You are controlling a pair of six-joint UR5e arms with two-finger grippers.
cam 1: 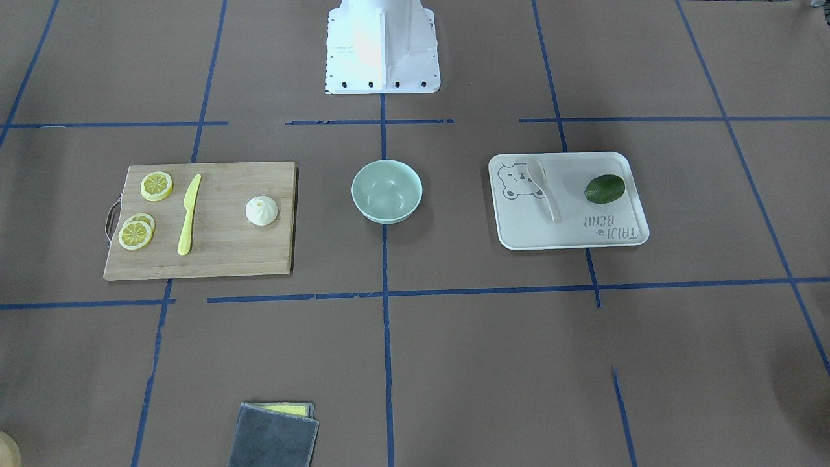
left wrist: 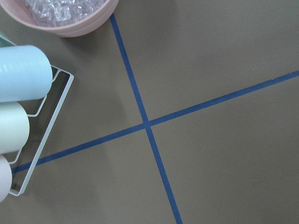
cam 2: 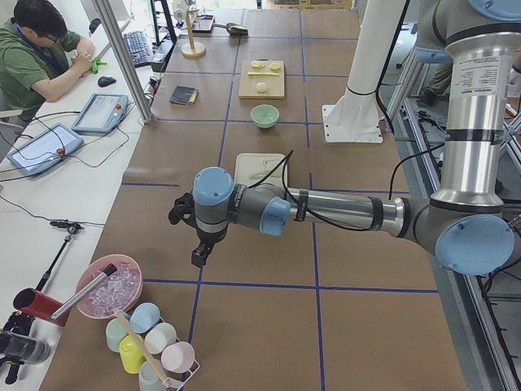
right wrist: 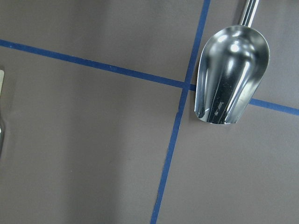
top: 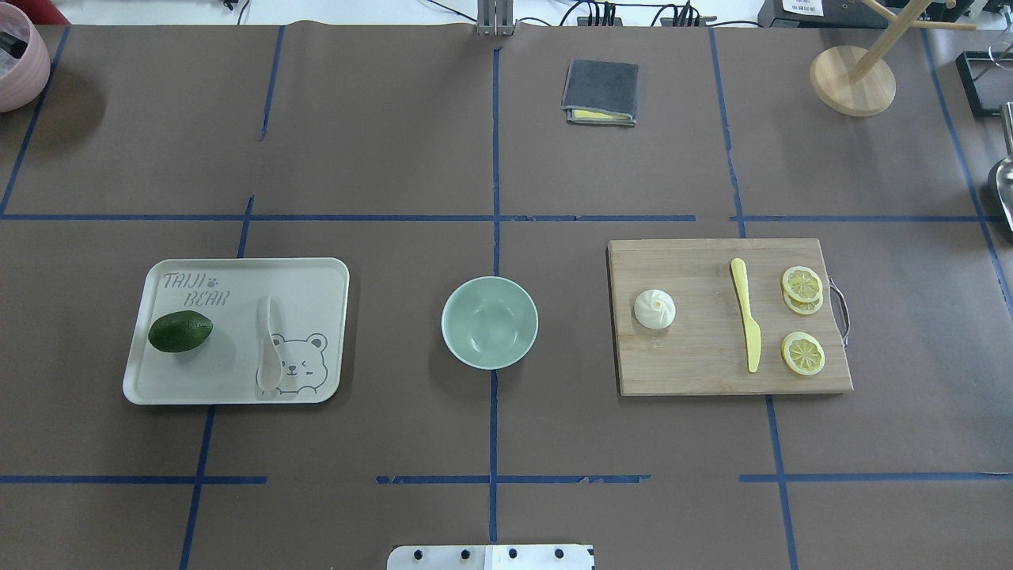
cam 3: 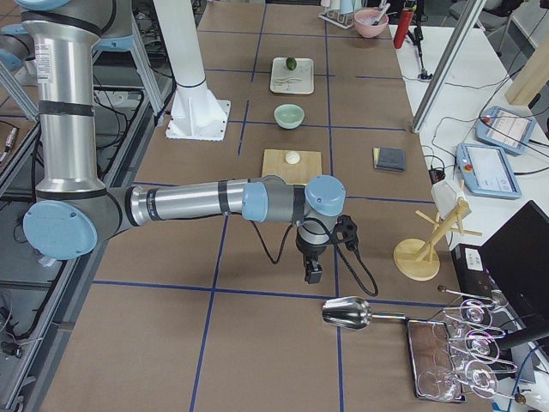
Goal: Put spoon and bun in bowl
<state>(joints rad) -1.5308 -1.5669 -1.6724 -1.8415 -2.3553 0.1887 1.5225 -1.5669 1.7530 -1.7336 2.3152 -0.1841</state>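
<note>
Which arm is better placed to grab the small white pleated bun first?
Right: the small white pleated bun sits on the wooden cutting board on that arm's side of the pale green bowl.

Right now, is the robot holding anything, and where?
Nothing that I can see. The off-white soup spoon and white pleated bun lie untouched, far from the left end effector and right end effector.

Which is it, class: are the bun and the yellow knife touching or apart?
Apart. The overhead view shows a wide strip of bare cutting board between the bun and the yellow knife; the front-facing view agrees.
</note>
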